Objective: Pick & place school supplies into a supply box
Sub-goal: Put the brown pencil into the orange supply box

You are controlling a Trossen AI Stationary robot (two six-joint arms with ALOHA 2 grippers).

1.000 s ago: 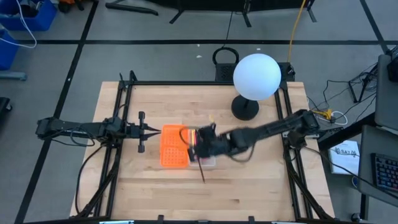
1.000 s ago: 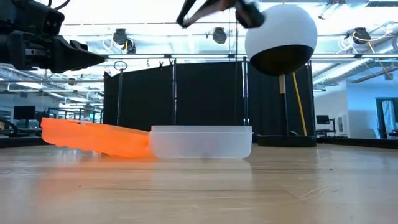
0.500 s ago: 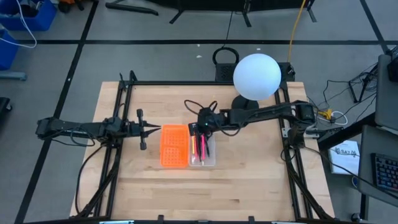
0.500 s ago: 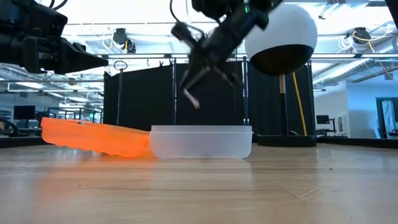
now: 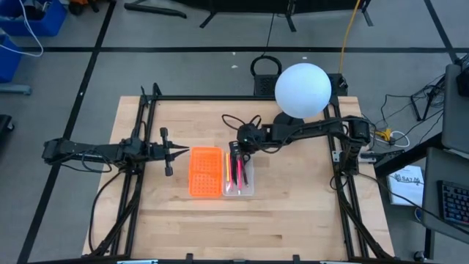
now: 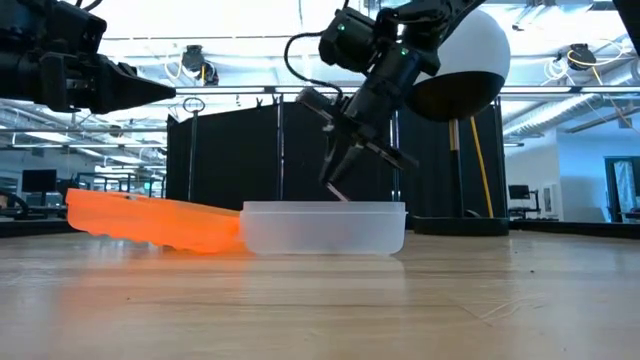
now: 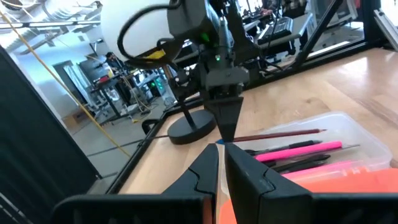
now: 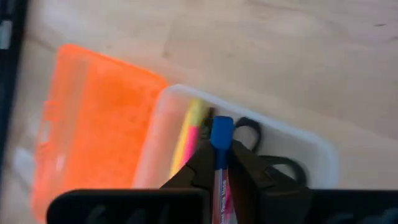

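Four views: we take them in turn.
High view: we see the supply box (image 5: 221, 173) at frame centre, orange lid left, clear tray right with pink pens (image 5: 238, 173). The right gripper (image 5: 236, 149) hangs over the tray's far end; the left gripper (image 5: 183, 152) waits, pinched shut, at the lid's left edge.
Low view: our right gripper (image 6: 340, 185) points down, just above the tray rim.
Left wrist view: a brown pencil (image 7: 278, 133) is held over the tray by the right gripper.
Right wrist view: our fingers (image 8: 194, 169) pinch a blue-ended brown pencil above the scissors (image 8: 268, 157).
Doing it well: we judge we should lower the pencil along the tray before releasing.
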